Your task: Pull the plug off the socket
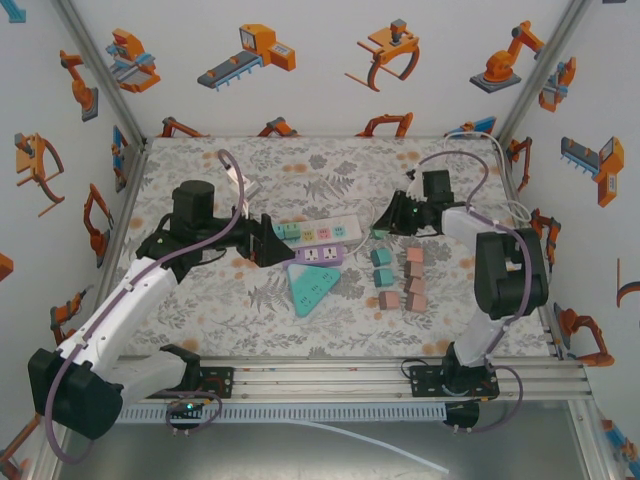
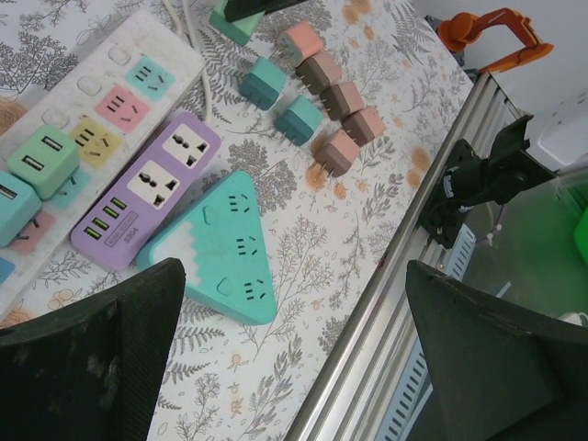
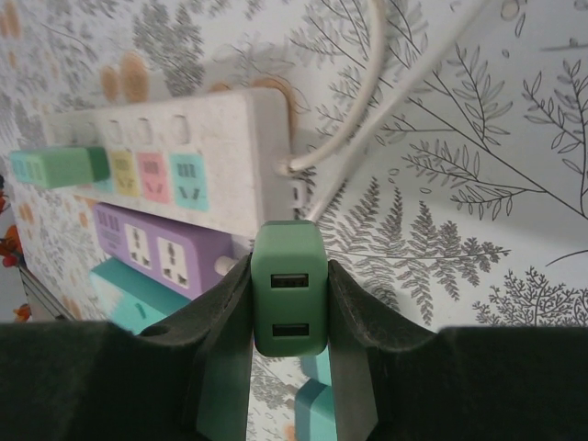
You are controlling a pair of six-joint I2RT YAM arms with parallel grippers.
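Our right gripper [image 3: 289,268] is clamped on the green plug [image 3: 289,294], a smooth rounded block with two USB slots, just off the white power strip's [image 3: 248,175] cable end, at its 3 o'clock in the top view. We judge it free, so we should squeeze squarely on its flat sides and draw away clear of the stiff white cable [image 3: 367,101]. Our left gripper [image 2: 294,340] gapes wide by the strip's 9 o'clock end, beside a seated plug [image 3: 60,165].

Bright, even, diffuse light everywhere, and shadows are soft on the floral table [image 1: 330,330]. Wrist views are sharp mid-frame, but the left gripper's fingers [image 2: 92,358] up close look dark and blurry.
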